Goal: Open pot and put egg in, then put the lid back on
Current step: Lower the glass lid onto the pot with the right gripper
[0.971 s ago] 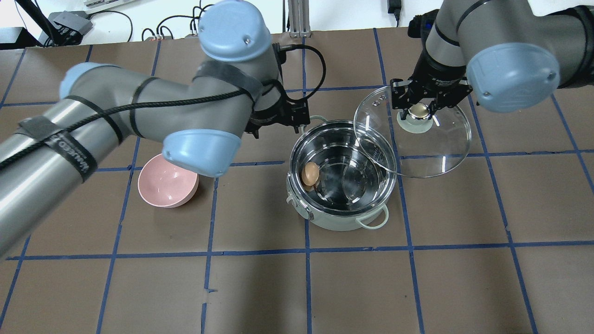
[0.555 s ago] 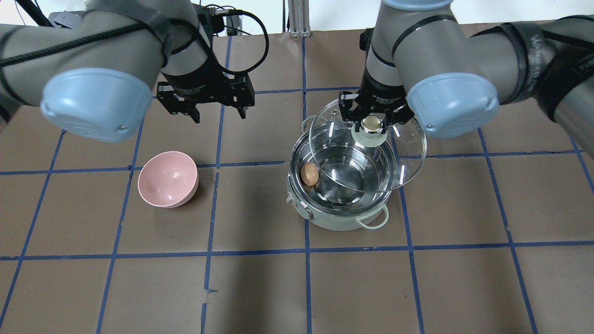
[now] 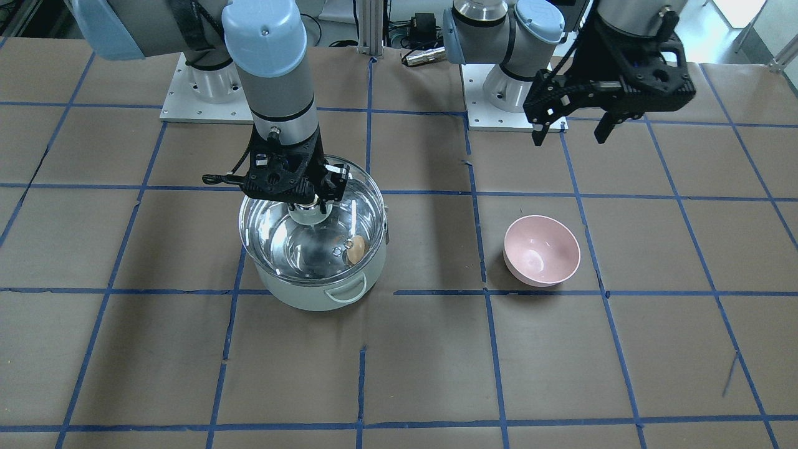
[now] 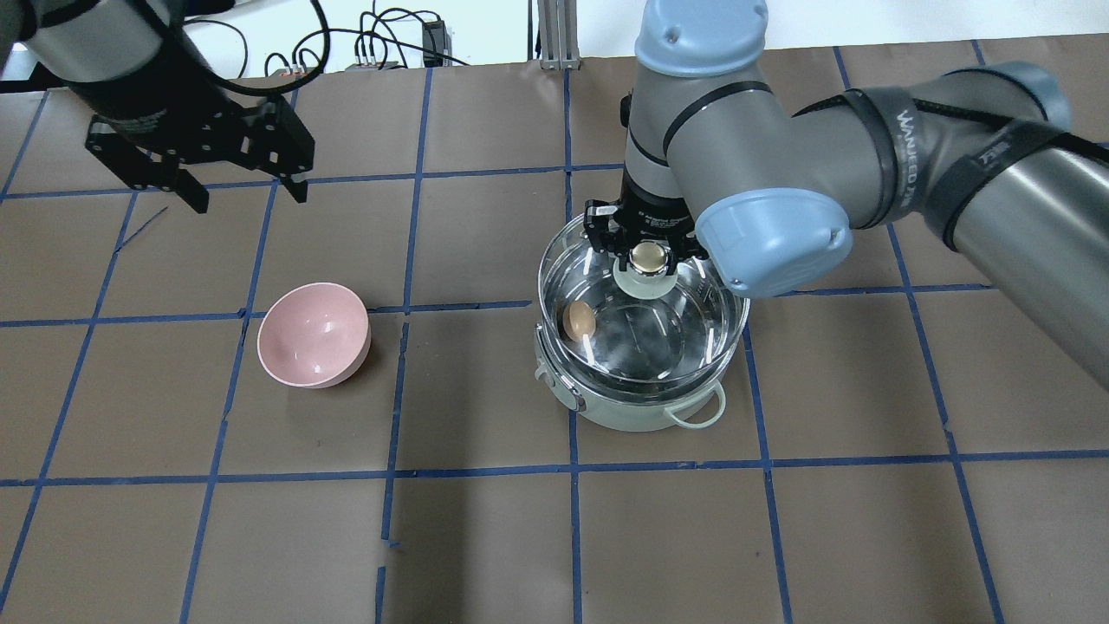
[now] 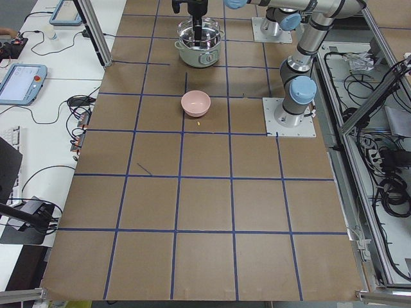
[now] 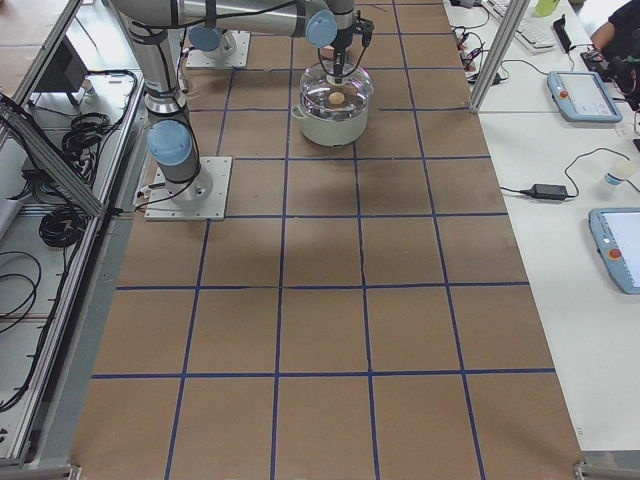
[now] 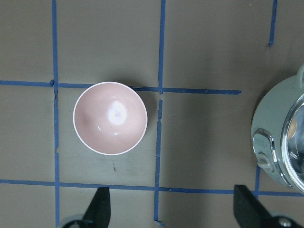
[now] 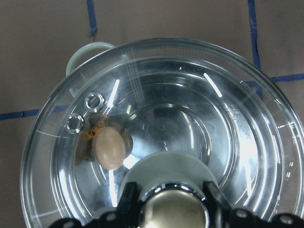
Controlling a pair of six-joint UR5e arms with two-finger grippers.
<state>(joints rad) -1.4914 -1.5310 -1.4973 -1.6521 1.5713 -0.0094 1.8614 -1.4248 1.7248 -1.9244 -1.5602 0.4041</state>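
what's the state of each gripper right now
left gripper: open, holding nothing
right gripper: closed on the knob of the glass lid, over the pot

Six camera views cover one table [image 4: 485, 537]. The overhead view looks forward and down from one long side, showing the pot [image 4: 624, 416] at centre and the bowl [image 4: 314, 334] to its left. The front-facing view looks steeply down from the opposite side, arm bases [image 3: 199, 93] at the top, so the same pot and bowl appear swapped, pot left, bowl right. Two side views sit high and far off at the table's two ends, each looking along it, pot small near the top. The left wrist view looks straight down on the bowl, the pot's edge at right. The right wrist view looks down, very close, through the lid [image 8: 237, 118] at the egg [image 8: 109, 149].
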